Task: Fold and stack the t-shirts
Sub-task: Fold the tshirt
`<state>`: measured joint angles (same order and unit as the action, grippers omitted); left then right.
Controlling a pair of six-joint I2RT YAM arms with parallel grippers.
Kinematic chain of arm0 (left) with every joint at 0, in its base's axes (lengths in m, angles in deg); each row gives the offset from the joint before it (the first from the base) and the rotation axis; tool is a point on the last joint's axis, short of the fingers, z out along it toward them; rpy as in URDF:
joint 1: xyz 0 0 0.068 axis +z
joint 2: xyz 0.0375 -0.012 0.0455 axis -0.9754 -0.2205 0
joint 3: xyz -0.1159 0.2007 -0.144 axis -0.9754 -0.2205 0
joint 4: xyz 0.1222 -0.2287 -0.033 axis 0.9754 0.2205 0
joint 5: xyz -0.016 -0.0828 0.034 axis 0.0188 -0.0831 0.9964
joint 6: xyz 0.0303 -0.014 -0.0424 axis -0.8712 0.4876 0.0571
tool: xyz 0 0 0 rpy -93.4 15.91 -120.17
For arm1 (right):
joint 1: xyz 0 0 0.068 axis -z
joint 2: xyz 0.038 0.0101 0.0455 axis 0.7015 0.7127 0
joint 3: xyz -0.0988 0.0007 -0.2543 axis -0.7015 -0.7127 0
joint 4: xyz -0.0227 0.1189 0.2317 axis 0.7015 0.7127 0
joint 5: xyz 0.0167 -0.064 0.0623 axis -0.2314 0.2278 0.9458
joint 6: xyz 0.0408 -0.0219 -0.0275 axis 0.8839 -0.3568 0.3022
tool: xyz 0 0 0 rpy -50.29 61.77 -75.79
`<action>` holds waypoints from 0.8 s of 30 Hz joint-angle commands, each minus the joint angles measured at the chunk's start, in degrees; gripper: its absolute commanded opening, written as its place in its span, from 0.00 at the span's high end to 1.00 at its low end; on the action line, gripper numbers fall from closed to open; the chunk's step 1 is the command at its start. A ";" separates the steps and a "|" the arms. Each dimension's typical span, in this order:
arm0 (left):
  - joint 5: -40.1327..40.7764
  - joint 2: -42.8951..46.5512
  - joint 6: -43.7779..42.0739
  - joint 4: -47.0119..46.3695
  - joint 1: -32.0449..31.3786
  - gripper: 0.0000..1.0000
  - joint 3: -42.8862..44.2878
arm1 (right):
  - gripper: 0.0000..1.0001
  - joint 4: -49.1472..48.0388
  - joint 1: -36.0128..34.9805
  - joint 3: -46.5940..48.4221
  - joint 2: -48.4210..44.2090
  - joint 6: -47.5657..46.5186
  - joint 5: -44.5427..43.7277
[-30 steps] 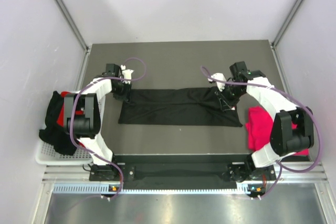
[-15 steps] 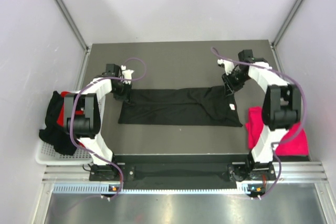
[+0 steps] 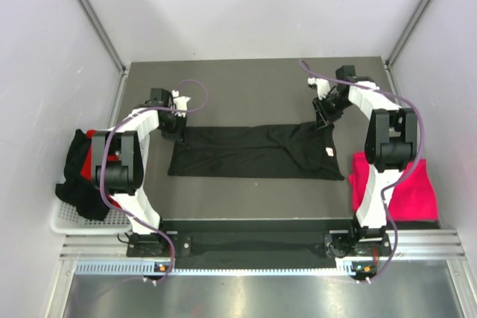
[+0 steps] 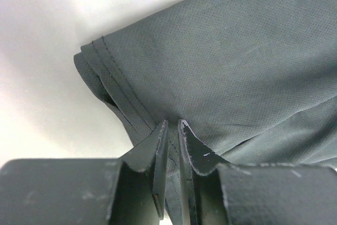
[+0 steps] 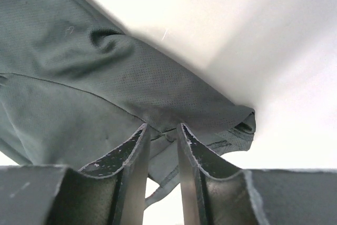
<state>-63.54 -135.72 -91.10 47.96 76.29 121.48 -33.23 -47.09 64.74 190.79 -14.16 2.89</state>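
Top external: white basket (image 3: pixel 63 221) beside the bench (image 3: pixel 246 91) holds black and red tees (image 3: pixel 74 176). Left jaws pinch the black tee's (image 3: pixel 257 153) hem, right jaws apart; open bench beyond.

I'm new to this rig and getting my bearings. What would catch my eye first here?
A black t-shirt, folded into a long strip, lies across the middle of the table, with the left gripper and right gripper at its far corners. A bright pink t-shirt sits at the right edge.
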 commanded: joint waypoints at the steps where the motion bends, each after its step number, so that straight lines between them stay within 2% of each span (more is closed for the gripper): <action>1: -0.99 -0.68 -0.04 0.51 -0.26 0.82 2.28 | 0.71 -0.46 0.44 1.61 0.80 0.10 0.98; 16: 1.37 -4.28 0.40 0.51 -0.26 0.83 3.95 | 0.69 -2.22 2.11 2.75 7.04 -0.08 -3.33; 24: 5.07 -7.19 2.16 -0.63 -0.17 0.84 5.53 | 0.69 -3.80 6.15 2.40 10.20 2.38 -6.93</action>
<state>-61.46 -140.93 -89.79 48.33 76.09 125.83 -33.10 -43.55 67.36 196.36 -11.80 2.49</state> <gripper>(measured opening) 0.161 0.307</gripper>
